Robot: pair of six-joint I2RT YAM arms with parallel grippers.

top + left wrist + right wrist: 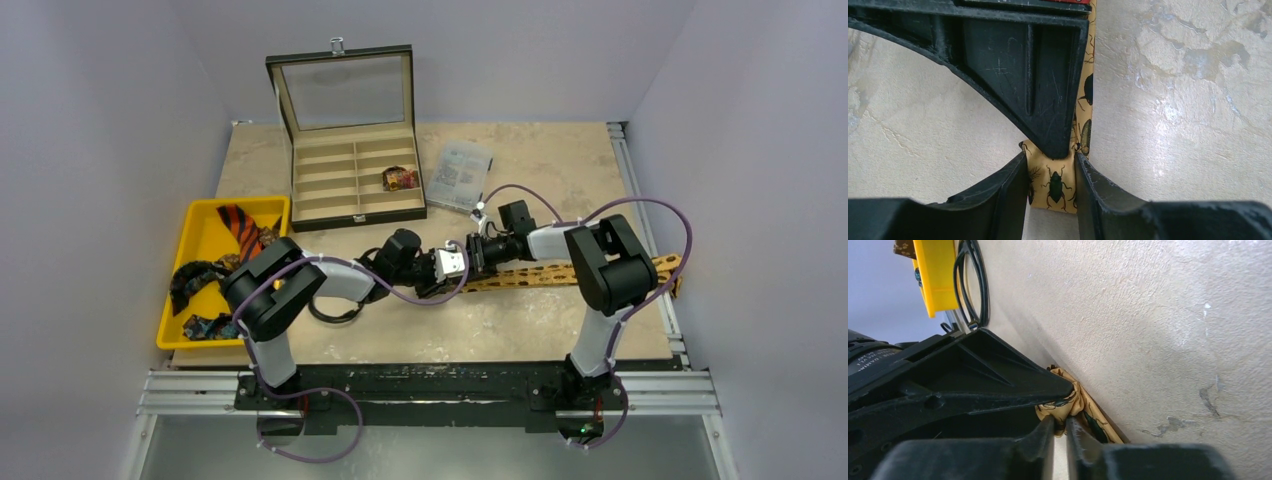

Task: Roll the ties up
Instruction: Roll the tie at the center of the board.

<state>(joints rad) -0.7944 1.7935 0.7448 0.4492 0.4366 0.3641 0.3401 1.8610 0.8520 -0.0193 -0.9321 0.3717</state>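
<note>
A tan-gold tie [570, 273] with dark beetle prints lies across the table from the middle to the right edge. Both grippers meet at its left end. In the left wrist view my left gripper [1050, 167] is partly open across the width of the tie's end [1055, 186], a finger against each edge. One right finger [1038, 75] comes down onto that end from above. My right gripper [1060, 424] is almost closed, pinching a bunched fold of the tie [1070, 401]. An orange black-striped tie [240, 228] and dark ties [195, 277] lie in the yellow tray [205, 215].
A compartment box [355, 185] with its lid raised stands at the back, one rolled tie [401, 178] inside. A clear packet [460, 175] lies to its right. A black cable loop [335, 312] rests near the left arm. The tray [938, 275] and cable [973, 285] show in the right wrist view.
</note>
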